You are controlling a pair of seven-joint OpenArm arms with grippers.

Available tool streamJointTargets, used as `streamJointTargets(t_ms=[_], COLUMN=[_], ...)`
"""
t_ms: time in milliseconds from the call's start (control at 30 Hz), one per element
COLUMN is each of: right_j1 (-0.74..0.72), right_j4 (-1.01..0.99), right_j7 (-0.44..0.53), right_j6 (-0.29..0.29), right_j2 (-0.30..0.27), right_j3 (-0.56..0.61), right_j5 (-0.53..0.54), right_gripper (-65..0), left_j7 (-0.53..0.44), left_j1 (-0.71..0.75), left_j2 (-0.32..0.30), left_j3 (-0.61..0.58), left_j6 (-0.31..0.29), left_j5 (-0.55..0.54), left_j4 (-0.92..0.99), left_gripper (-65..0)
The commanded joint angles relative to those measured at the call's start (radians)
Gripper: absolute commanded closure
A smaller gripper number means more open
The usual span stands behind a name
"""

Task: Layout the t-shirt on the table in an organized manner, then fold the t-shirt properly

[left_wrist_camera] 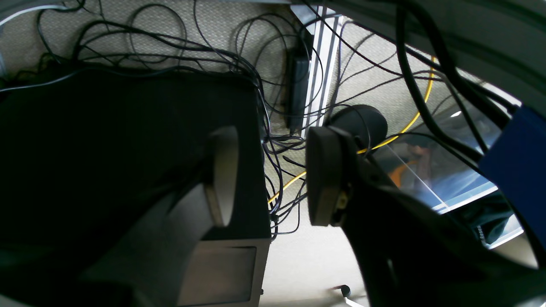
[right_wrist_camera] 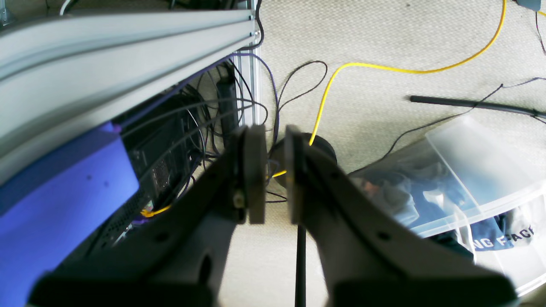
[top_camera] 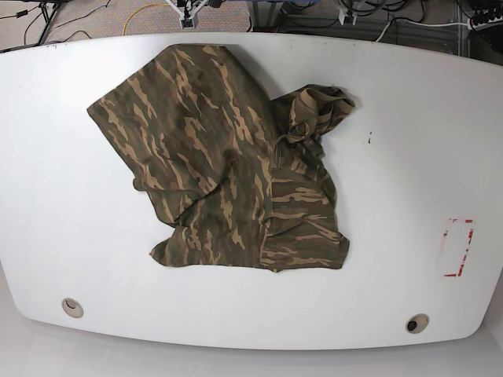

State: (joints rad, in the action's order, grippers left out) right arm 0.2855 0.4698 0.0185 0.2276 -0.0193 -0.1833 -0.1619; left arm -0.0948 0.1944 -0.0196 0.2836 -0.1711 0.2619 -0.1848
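The camouflage t-shirt (top_camera: 228,181) lies crumpled on the white table (top_camera: 409,102), left of centre, with one part bunched up at its upper right and folds running through the middle. My right gripper just shows at the top edge of the base view. Both wrist views look down at the floor beside the table, with no cloth in them. My left gripper (left_wrist_camera: 273,140) is partly open, its pads a little apart with nothing between them. My right gripper (right_wrist_camera: 275,136) is shut down to a thin slit and holds nothing.
A red-outlined rectangle mark (top_camera: 457,247) sits near the table's right edge, and grommets (top_camera: 72,307) (top_camera: 416,323) near the front. On the floor are tangled cables (left_wrist_camera: 273,140), a black case (left_wrist_camera: 128,149), an aluminium rail (right_wrist_camera: 106,38) and a clear plastic bin (right_wrist_camera: 469,187) of clothes.
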Motion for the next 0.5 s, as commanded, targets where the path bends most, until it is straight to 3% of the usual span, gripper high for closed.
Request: streamJointTargets(t_ms=[0,267,333,467], right_j1=[0.013,0.090,0.149,0.161], right_j4=[0.004,0.058,0.170,0.212], right_j7=[0.002,-0.002,-0.012,-0.016], right_j6=[0.003,0.002,0.004,0.004], right_j2=[-0.004,-0.002,0.006,0.014], right_j3=[-0.001,-0.001,0.005,0.008], right_j5=[-0.004,-0.003,-0.015,-0.035], right_gripper=[-7.8,-7.5,-7.4,-7.4], left_j7=[0.003,0.021,-0.061,-0.109], left_j1=[0.025,0.298,0.395,0.342], left_j2=[-0.004,-0.009,0.001,0.016], left_j3=[0.002,0.013,0.023,0.022], left_j6=[0.004,0.003,0.003,0.002], left_j5=[0.001,-0.001,0.007,0.010], left_j4=[-0.017,-0.426,-0.553,-0.471], left_gripper=[-24.2,-24.1,-23.0,-22.3])
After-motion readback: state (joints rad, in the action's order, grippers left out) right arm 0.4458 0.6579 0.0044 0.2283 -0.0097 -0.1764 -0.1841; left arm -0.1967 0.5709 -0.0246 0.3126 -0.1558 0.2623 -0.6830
